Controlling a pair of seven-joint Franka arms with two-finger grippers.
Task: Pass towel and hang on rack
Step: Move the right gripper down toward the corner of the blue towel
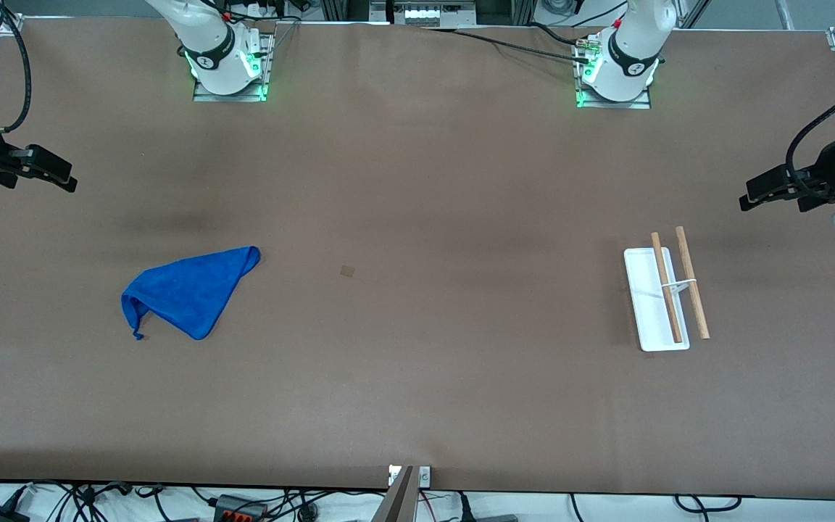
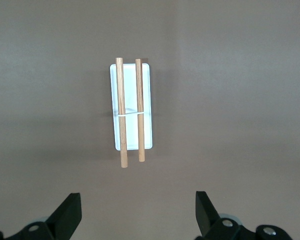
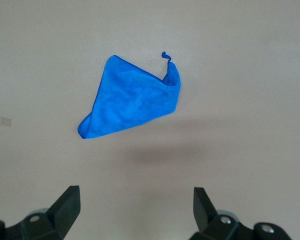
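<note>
The blue towel [image 1: 189, 290] lies crumpled flat on the brown table toward the right arm's end; it also shows in the right wrist view [image 3: 132, 100]. The rack [image 1: 646, 290], a white base with two wooden rods, stands toward the left arm's end and shows in the left wrist view [image 2: 130, 135]. My right gripper [image 1: 66, 180] hangs open and empty in the air near the table's end, apart from the towel; its fingers frame bare table [image 3: 135, 210]. My left gripper [image 1: 745, 201] hangs open and empty near the other end, apart from the rack [image 2: 137, 212].
A small square mark [image 1: 347, 270] sits on the table between towel and rack. The arm bases [image 1: 225, 61] [image 1: 620, 65] stand along the edge farthest from the front camera. Cables lie below the near edge.
</note>
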